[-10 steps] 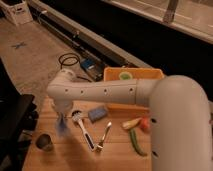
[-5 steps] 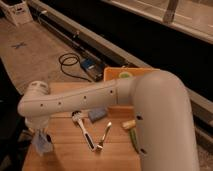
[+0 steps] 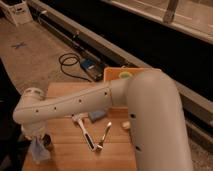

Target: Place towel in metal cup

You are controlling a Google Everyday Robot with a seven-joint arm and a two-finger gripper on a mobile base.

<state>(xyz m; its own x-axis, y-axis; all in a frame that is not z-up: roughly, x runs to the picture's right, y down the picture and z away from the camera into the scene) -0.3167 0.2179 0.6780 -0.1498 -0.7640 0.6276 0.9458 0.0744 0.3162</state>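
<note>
The single view looks down over the robot's own white arm (image 3: 100, 100), which sweeps from the big shoulder housing at the right across the wooden bench (image 3: 75, 150) to a rounded wrist joint at the far left. Below that joint the claw (image 3: 37, 142) hangs at the bench's left edge, mostly hidden by the wrist and by what it carries. The towel (image 3: 39, 150), a limp pale blue-grey cloth, droops from the claw and dangles straight under it, and the claw is opening to let go of the towel. Just to the right of the claw, touching or nearly touching the hanging cloth, stands the cup (image 3: 47, 141), a small dark tumbler seen only in part; whether the towel's lower end is inside it or beside it cannot be told.

Further right of the claw, on bare wood under the forearm, lies a brush (image 3: 84, 132) with a pale handle, and next to it a pair of metal tongs (image 3: 104, 136). A blue sponge (image 3: 97, 115) peeps out from beneath the arm above them. Well to the right and beyond, at the bench's far end, sits an orange tray (image 3: 112, 74) with a green cup (image 3: 125, 76) in it. On the floor beyond the bench, a black cable (image 3: 70, 65) lies coiled.
</note>
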